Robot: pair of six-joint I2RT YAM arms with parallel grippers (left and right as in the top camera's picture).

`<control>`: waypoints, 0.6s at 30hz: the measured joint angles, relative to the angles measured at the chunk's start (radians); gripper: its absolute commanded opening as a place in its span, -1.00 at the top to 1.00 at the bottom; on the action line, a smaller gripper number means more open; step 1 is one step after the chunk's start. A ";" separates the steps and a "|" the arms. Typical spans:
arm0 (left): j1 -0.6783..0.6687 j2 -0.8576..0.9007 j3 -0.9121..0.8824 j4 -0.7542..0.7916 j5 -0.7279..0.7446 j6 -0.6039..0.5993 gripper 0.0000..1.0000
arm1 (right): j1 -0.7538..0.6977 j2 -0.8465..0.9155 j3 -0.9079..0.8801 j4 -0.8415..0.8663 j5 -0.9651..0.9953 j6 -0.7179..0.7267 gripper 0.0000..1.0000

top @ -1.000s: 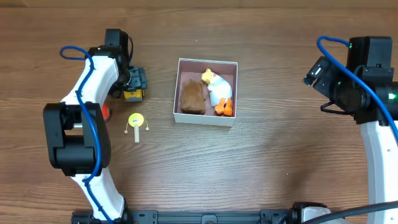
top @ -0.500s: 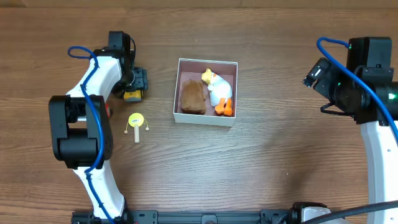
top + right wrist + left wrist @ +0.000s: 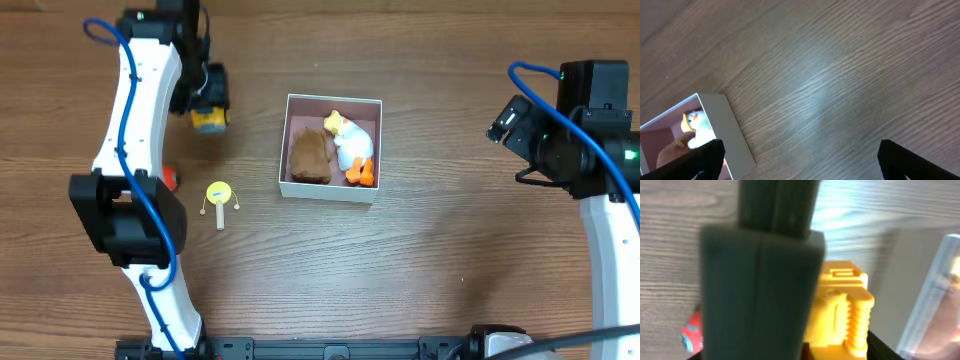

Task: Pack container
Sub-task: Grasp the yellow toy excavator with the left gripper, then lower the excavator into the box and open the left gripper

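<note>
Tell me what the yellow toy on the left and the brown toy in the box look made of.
The yellow toy looks like hard moulded plastic: it is glossy, with crisp ridges and sharp edges. The brown toy in the container looks like soft plush, matte with a fuzzy, rounded outline, though the overhead view is too small to be sure of the fabric.

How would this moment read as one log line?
left claw: shut on yellow toy | right claw: open, empty | container: brown plush, duck inside | yellow rattle: outside container
</note>
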 measured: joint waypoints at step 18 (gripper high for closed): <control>-0.593 0.002 -0.040 0.084 -0.021 0.903 0.92 | 0.000 0.000 0.000 -0.002 0.000 -0.001 -1.00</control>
